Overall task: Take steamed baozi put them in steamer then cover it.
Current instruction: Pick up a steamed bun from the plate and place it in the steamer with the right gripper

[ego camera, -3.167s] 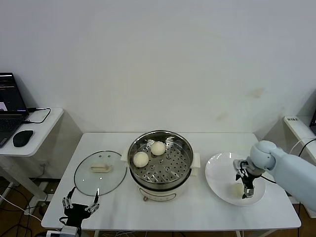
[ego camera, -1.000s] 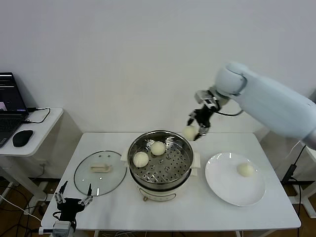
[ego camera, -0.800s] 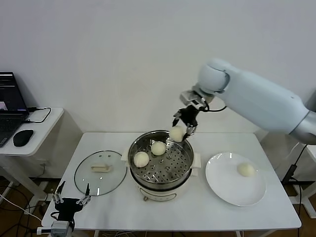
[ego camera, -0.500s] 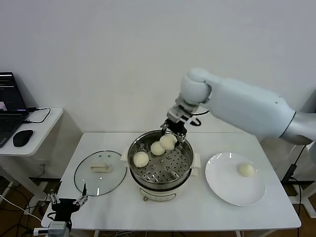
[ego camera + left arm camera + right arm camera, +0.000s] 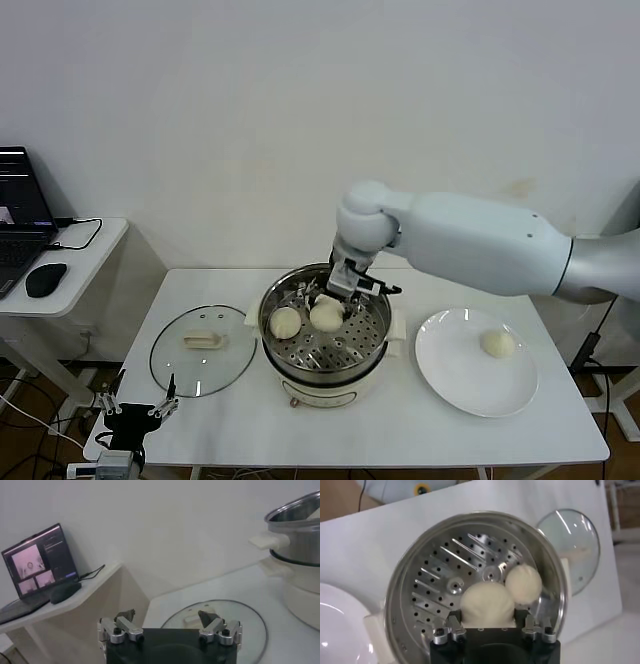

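Third bun going down into the steamer

The right hand is inside the steamer, its fingers clamped on a steamed baozi that hangs over the middle of the perforated tray; I cannot tell whether it touches the tray yet. One bun lies just beside it at 9 o'clock, and another is mostly hidden behind the hand at 12 o'clock. The last bun waits on the white plate at 3 o'clock on the counter, and the cover lies flat at 9 o'clock. The left hand hangs parked above the counter's near-left edge, fingers spread, holding nothing. Next, in my judgement: settle the bun on a bare patch, release, lift straight out clear of its neighbours, then fetch the plate's bun.
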